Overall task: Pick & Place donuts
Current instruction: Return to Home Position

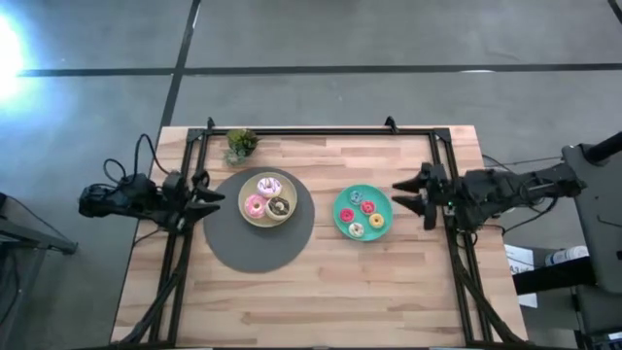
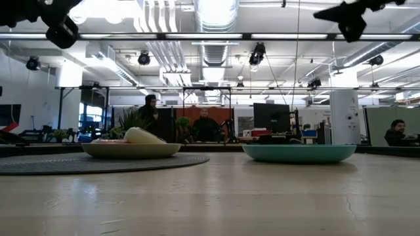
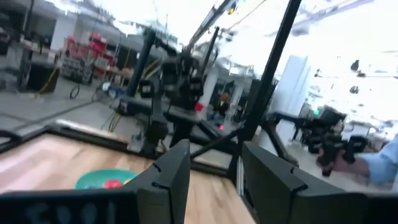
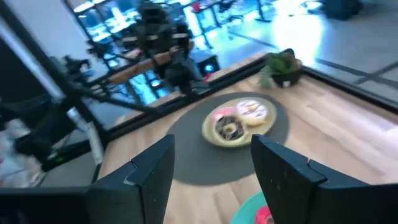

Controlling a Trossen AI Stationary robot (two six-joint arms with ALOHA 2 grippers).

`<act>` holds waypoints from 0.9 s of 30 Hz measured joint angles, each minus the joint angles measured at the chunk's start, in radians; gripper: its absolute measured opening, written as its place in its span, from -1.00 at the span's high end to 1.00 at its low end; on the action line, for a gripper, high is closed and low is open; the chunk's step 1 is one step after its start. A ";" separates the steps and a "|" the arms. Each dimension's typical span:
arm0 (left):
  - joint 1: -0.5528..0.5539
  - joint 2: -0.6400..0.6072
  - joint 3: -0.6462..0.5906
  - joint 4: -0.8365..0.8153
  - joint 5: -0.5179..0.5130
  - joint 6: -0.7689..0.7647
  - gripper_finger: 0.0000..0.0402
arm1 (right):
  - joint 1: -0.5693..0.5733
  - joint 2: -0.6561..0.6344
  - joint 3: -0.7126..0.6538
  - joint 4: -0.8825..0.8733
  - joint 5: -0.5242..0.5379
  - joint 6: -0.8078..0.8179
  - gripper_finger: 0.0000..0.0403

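Note:
Three larger donuts, pink (image 1: 256,205), dark chocolate (image 1: 279,207) and lilac sprinkled (image 1: 268,186), lie on a beige plate (image 1: 246,192) that sits on a round grey mat (image 1: 248,245). Several mini blue, red, yellow and white donuts (image 1: 362,213) lie on a teal plate (image 1: 339,222). My left gripper (image 1: 206,193) hovers open at the mat's left edge, above the table. My right gripper (image 1: 413,193) hovers open just right of the teal plate. In the right wrist view the beige plate (image 4: 208,137) shows ahead between the fingers; in the left wrist view the teal plate (image 3: 93,179) shows low.
A small potted plant (image 1: 240,145) stands near the table's far edge, behind the mat. A black frame (image 1: 321,131) runs along the far edge and both sides. Bare wood lies toward the near edge. People sit in the room beyond the table.

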 joint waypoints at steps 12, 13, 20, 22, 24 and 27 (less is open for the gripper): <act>0.000 -0.005 -0.266 0.306 0.017 -0.091 0.39 | -0.003 -0.250 -0.252 0.066 0.019 0.004 -0.01; 0.000 -0.005 -0.270 0.306 0.017 -0.092 0.39 | -0.004 -0.265 -0.270 0.065 0.035 0.005 -0.01; 0.002 0.000 -0.283 0.308 -0.006 -0.121 0.39 | -0.002 -0.359 -0.389 0.058 0.128 0.113 -0.01; 0.002 0.004 -0.283 0.302 -0.007 -0.128 0.39 | -0.003 -0.374 -0.420 0.060 0.128 0.131 -0.01; 0.002 0.004 -0.283 0.302 -0.007 -0.129 0.39 | -0.002 -0.376 -0.449 0.059 0.121 0.129 -0.01; 0.002 0.005 -0.283 0.295 -0.007 -0.129 0.39 | -0.003 -0.369 -0.485 0.062 0.122 0.120 -0.01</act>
